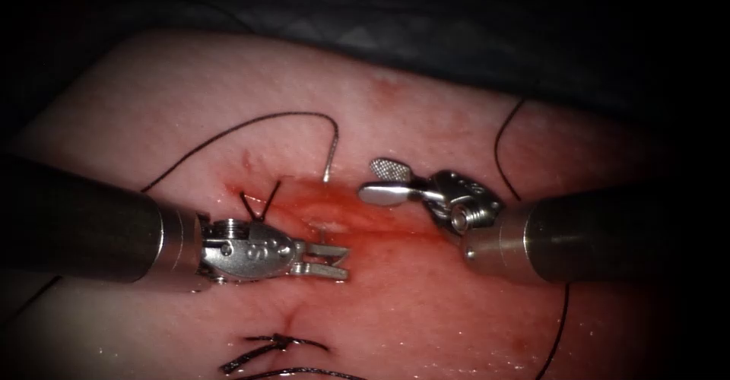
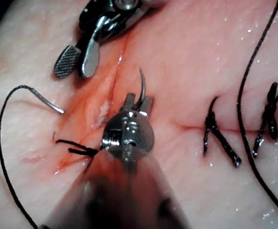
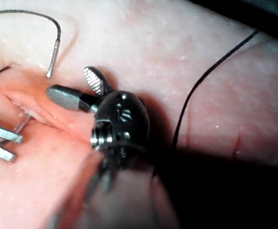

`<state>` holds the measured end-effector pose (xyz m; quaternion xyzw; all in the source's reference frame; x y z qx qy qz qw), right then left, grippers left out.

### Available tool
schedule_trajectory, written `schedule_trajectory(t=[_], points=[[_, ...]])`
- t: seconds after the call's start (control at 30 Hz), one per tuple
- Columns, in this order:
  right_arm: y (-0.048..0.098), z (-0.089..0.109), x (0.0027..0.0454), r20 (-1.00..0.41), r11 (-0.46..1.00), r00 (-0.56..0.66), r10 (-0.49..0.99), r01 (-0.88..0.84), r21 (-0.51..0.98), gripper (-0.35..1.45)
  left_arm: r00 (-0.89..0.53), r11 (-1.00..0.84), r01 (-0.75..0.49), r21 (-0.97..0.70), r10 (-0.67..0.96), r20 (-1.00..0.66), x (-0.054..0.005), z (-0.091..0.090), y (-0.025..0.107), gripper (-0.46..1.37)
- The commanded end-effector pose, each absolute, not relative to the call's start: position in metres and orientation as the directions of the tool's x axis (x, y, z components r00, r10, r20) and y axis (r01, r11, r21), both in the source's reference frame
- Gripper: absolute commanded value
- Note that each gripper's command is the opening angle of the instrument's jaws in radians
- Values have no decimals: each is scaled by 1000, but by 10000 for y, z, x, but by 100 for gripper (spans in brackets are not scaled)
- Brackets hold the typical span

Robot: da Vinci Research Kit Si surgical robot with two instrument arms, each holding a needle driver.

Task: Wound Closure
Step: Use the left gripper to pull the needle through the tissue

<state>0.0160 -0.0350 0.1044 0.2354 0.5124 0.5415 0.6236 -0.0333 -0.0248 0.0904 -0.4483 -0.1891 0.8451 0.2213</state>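
Needle (image 1: 329,163) passes through the tissue (image 1: 426,311) across the cut (image 1: 334,216): its swaged tail, with the thread (image 1: 228,133) attached, stands out of the far lip, and in the left wrist view its pointed end (image 2: 142,86) rises on the near side between the left tool's (image 1: 328,261) spread jaws, which do not visibly clamp it. Open tissue lies to the right of the cut and beyond the tail. A finished knot (image 1: 258,201) with cut ends sits just left of the wound, more stitches (image 1: 277,346) lie nearer the front edge, and red fluid (image 1: 380,235) pools around the cut. Right tool (image 1: 384,181) reaches in from the right, its jaws parted and empty, just beside the tail.
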Motion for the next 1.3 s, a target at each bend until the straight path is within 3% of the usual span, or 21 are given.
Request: schedule_trajectory(t=[0.03,0.4,0.67,1.3], points=[[-350,1044,160,-385,303,-114,916,-434,849,61,-498,-818,-198,-540,558,-664,-333,902,-248,-35],[-350,1044,160,-386,303,-116,915,-433,849,57,-412,-658,-217,-721,731,-544,-331,881,-249,-35],[-352,1044,160,-386,304,-116,915,-432,849,57,-325,-509,-164,-845,837,-441,-332,862,-251,-35],[-357,1041,160,-386,304,-117,915,-429,851,57,-324,-515,-106,-850,826,-461,-333,851,-252,-35]])
